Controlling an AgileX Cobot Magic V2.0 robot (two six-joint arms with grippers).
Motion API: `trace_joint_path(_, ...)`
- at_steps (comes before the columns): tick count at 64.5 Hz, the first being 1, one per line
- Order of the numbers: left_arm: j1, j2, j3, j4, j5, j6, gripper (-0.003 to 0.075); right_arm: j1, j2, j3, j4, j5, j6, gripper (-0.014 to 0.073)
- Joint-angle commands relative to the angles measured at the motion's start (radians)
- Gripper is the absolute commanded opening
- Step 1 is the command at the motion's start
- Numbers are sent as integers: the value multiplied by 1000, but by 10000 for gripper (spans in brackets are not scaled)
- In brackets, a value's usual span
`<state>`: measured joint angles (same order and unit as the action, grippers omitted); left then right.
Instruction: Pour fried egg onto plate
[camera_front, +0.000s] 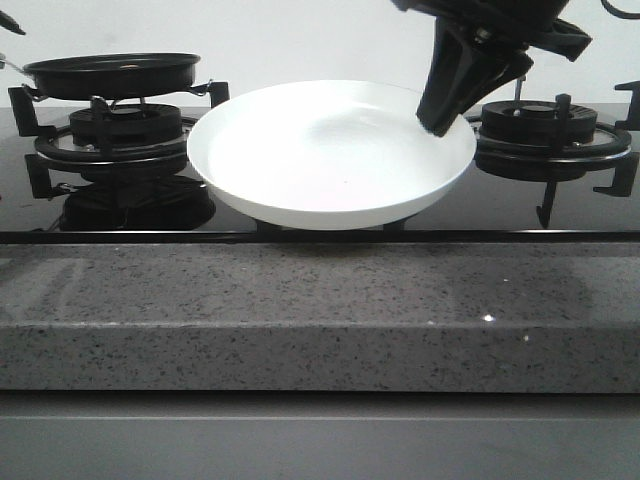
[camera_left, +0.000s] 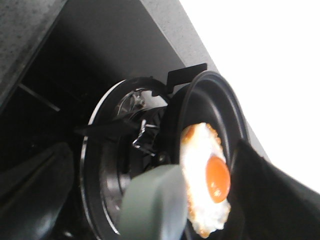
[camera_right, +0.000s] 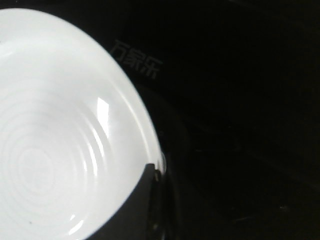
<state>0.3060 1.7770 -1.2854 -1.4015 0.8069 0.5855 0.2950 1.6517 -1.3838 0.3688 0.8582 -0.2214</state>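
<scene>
The fried egg (camera_left: 207, 180), white with an orange yolk and browned edges, lies in the black frying pan (camera_left: 220, 105). The pan (camera_front: 112, 73) sits over the left burner. Its grey-green handle (camera_left: 150, 205) lies between the fingers of my left gripper (camera_left: 152, 170), which stand wide apart with gaps on both sides. The white plate (camera_front: 330, 150) is at the stove's middle, and also shows in the right wrist view (camera_right: 50, 125). My right gripper (camera_front: 440, 120) is shut on its right rim, one finger (camera_right: 142, 205) lying over the inside of the plate.
A black glass stove top (camera_front: 500, 205) carries a left burner grate (camera_front: 125, 130) and a right burner grate (camera_front: 545, 135). A speckled grey stone counter edge (camera_front: 320, 310) runs along the front. A white wall stands behind.
</scene>
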Motion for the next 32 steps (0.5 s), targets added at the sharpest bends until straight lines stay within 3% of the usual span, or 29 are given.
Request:
trace_joint_path(1, 2, -44, -45, -68, 27, 5, 621, -2, -51, -22, 25, -37, -7, -61)
trace_joint_path(6, 8, -44, -49, -70, 27, 5, 578, -2, -51, -22, 25, -37, -7, -61)
trace_joint_path(32, 16, -44, -49, -70, 54, 5, 178, -2, -51, -22, 25, -37, -7, -61)
